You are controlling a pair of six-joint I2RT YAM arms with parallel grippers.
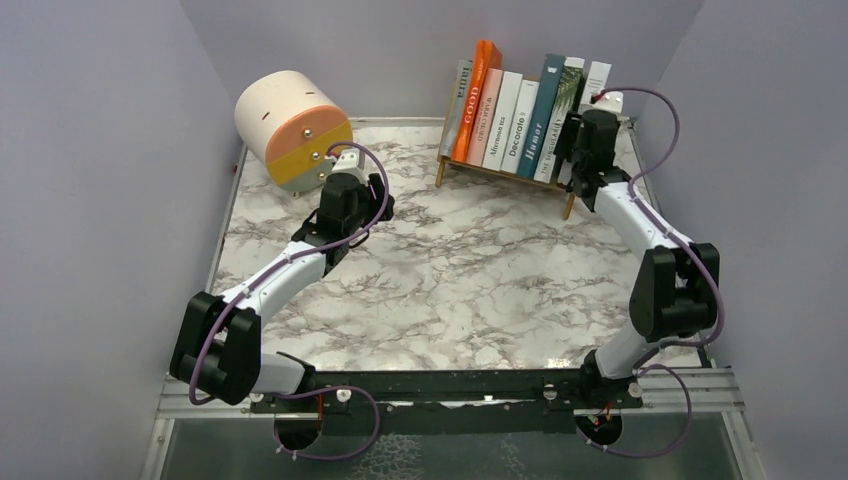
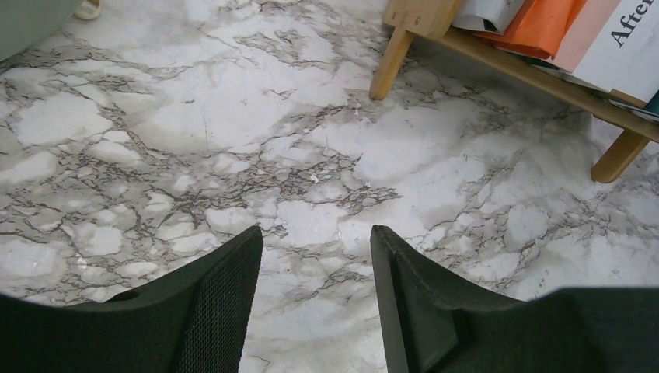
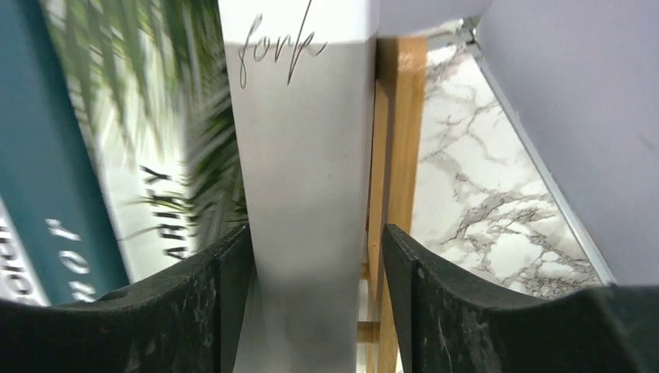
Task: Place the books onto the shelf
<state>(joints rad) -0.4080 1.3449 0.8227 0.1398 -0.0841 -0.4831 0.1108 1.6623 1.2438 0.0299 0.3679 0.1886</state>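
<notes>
Nearly done, I reckon: the books (image 1: 520, 115) stand in a row on the shelf (image 1: 441, 166), upper right of the top view, approx. eight spines, and I see no book anywhere else. My right gripper (image 3: 315, 241) sits at the shelf's right end w/ jaws apart, straddling the grey-white end book (image 3: 303, 140). The left pad looks to touch it and a thin gap shows at the right pad, so I judge it's not clamped. My left gripper (image 2: 315, 237) hangs over the marble table (image 1: 450, 270), left of centre, jaws apart, nothing btwn them. Left to do, prob.: back the right arm out w/o dragging that book.
</notes>
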